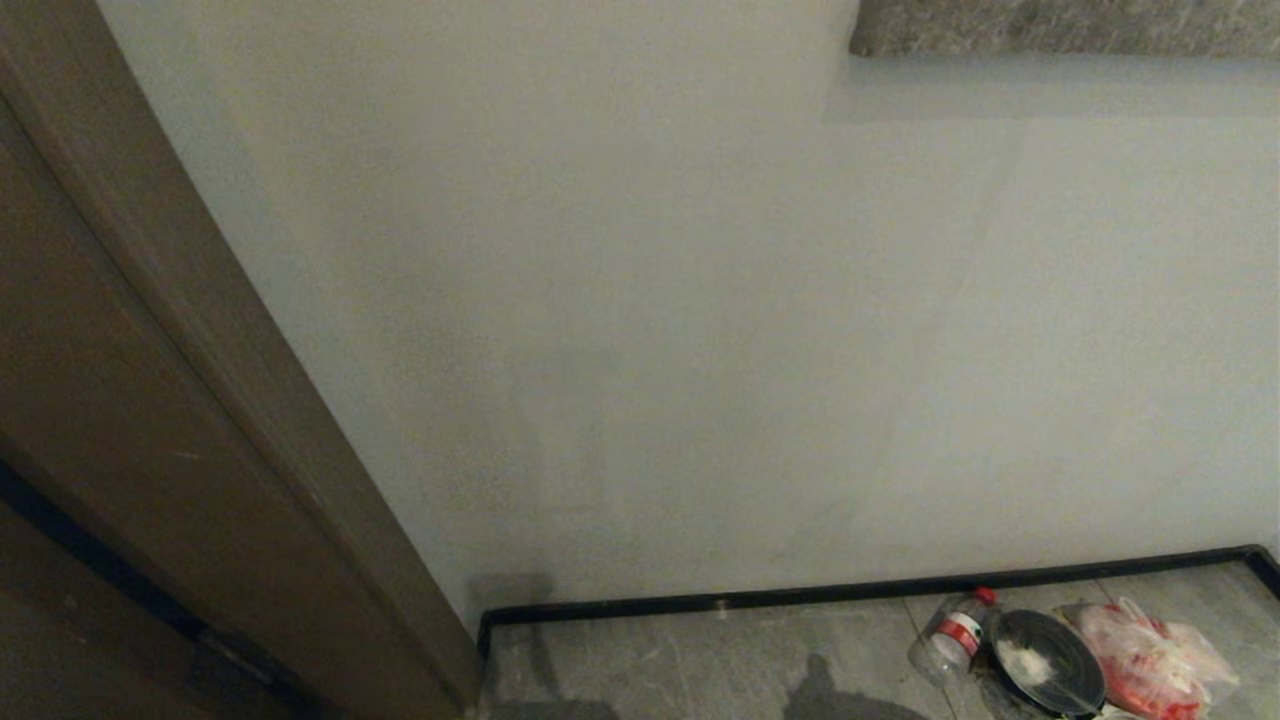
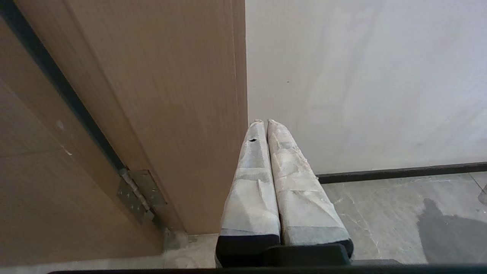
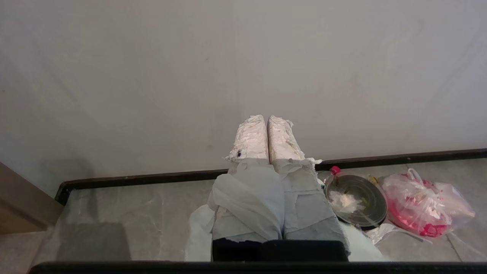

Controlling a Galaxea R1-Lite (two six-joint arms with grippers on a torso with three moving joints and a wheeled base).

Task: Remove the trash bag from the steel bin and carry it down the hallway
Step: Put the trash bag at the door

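The left gripper (image 2: 265, 122) points forward, its taped fingers pressed together. The right gripper (image 3: 266, 118) points forward too, its fingers closed on the trash bag (image 3: 247, 201).

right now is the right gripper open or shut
Shut on the trash bag: the right gripper has its fingertips pressed together, with white plastic draped over them.

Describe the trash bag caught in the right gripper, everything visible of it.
The trash bag is thin, translucent white plastic, crumpled and limp. In the right wrist view a fold of it drapes over the tape-wrapped fingers of the right gripper, which is shut, and the rest hangs down behind and below them toward the grey floor tiles. No print or handles can be made out here. It is out of the head view.
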